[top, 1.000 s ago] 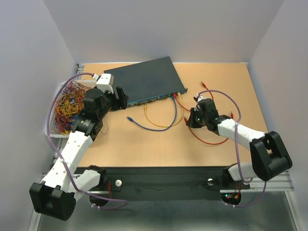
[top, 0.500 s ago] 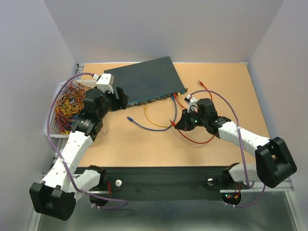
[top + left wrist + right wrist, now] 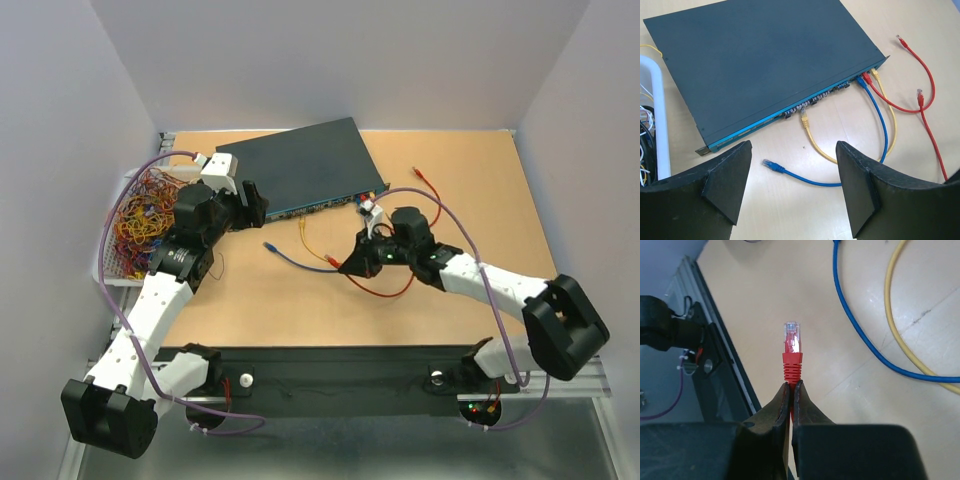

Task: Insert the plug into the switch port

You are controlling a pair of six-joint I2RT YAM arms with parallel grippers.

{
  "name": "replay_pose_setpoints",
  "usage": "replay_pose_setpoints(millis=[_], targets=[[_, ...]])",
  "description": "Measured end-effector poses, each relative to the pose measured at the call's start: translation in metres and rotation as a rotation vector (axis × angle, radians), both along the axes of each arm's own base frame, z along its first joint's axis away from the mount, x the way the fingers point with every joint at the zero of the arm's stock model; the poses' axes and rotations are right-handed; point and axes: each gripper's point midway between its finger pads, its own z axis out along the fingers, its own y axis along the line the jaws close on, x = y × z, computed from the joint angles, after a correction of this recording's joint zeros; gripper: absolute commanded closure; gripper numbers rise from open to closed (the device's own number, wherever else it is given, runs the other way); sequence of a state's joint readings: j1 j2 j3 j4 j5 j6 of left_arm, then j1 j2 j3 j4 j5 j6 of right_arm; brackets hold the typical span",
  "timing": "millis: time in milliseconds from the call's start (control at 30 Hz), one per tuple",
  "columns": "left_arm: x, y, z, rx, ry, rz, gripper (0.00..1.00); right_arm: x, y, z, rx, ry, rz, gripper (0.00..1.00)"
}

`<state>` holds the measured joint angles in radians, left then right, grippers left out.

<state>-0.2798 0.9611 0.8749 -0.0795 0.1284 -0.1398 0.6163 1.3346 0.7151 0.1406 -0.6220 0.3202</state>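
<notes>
- Switch (image 3: 300,165) lay flat at 12 o'clock on the tabletop (image 3: 280,300), port row facing about 5 o'clock.
- Right hand (image 3: 791,386) was clamped tight on the red plug (image 3: 792,352) at the tail of its boot; clear tip pointed to 12 o'clock in the wrist view.
- Top view: that hand sat at 5 o'clock from the switch, apart from the ports.
- Left hand (image 3: 792,165) was spread wide, holding nothing, near the port row's left end.
- Blue cable (image 3: 880,125), red cable (image 3: 887,101) and yellow cable (image 3: 891,122) sat in the right-end ports.
- Loose blue connector (image 3: 771,165) lay at 6 o'clock of the row.
</notes>
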Motion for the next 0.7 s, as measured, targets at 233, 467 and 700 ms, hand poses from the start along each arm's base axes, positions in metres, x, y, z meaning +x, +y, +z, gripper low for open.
replay_pose_setpoints(millis=[233,467,700], targets=[[0.0,0.0,0.0,0.0,-0.001,0.0,0.21,0.027,0.052,-0.036,-0.146,0.007,-0.067,1.0],[0.0,0.0,0.001,-0.001,-0.003,0.001,0.21,0.076,0.098,-0.046,-0.238,-0.055,-0.212,0.99],[-0.002,0.002,0.006,-0.002,-0.019,0.009,0.21,0.129,0.122,-0.061,-0.31,-0.093,-0.336,1.0]])
